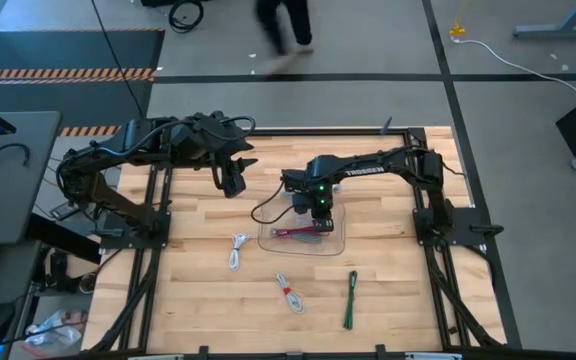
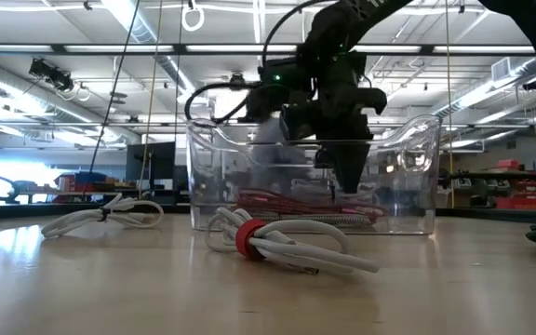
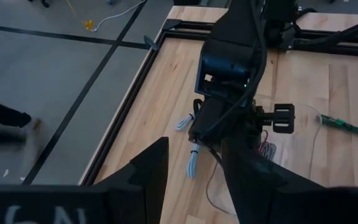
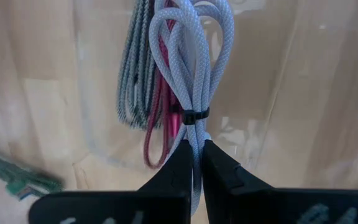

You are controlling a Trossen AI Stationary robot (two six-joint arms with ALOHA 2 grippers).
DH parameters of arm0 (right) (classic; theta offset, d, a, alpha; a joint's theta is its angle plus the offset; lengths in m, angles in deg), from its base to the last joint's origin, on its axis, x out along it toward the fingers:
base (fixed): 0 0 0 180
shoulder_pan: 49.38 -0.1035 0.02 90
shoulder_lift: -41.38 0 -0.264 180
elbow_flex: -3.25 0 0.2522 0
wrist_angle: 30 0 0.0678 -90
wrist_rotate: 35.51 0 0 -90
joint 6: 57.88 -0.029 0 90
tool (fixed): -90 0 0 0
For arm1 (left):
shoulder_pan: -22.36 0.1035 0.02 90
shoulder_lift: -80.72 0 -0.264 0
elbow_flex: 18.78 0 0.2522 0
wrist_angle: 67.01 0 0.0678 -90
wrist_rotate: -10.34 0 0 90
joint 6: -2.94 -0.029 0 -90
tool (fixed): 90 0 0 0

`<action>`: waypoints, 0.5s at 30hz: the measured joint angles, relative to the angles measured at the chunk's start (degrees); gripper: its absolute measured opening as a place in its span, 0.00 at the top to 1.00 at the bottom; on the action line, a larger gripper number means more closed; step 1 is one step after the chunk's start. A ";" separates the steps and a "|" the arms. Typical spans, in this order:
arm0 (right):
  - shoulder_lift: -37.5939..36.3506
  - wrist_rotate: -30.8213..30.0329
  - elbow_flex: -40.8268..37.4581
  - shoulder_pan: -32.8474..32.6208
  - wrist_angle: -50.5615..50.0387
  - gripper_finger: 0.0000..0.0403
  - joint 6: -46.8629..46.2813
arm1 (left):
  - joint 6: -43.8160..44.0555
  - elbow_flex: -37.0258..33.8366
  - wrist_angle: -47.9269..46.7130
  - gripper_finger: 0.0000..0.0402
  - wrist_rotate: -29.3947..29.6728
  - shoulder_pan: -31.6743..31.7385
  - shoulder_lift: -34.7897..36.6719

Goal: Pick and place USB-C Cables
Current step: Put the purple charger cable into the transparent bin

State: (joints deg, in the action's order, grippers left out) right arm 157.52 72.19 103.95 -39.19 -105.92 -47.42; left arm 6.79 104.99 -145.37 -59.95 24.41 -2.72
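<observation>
Cable (image 4: 194, 68) hangs lengthwise from right gripper (image 4: 196, 163), jaws pinching it, over tray (image 1: 336, 243). Left gripper (image 3: 191, 171) waits far left, jaws spread.

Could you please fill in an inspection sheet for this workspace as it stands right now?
Surface: wooden table, inside a dark frame.
Job's things: clear tray holds a red cable and a grey one; a pale blue cable hangs in the right hand over it. Loose on the table: two white cables and a green cable.
Clutter: nothing seen.
Grippers: right hand shut on the pale blue cable, lowered into the tray; left hand open, raised at the far left, empty.
Cables: robot wiring loops beside the right arm.
Surroundings: a person walking past beyond the table; desk at left.
</observation>
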 joint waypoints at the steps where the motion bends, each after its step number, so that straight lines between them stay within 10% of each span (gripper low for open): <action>1: 0.00 -0.02 -0.56 0.02 0.64 0.96 -0.28 | 0.00 0.00 0.00 0.61 0.00 0.00 0.00; 15: -0.09 -0.04 -0.81 0.02 -0.31 0.96 -0.83 | 0.02 0.00 0.00 0.61 0.00 0.00 -0.02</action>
State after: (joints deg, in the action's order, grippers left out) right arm 157.43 72.14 103.14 -39.16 -106.23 -48.26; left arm 6.81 104.99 -145.37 -59.95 24.41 -2.74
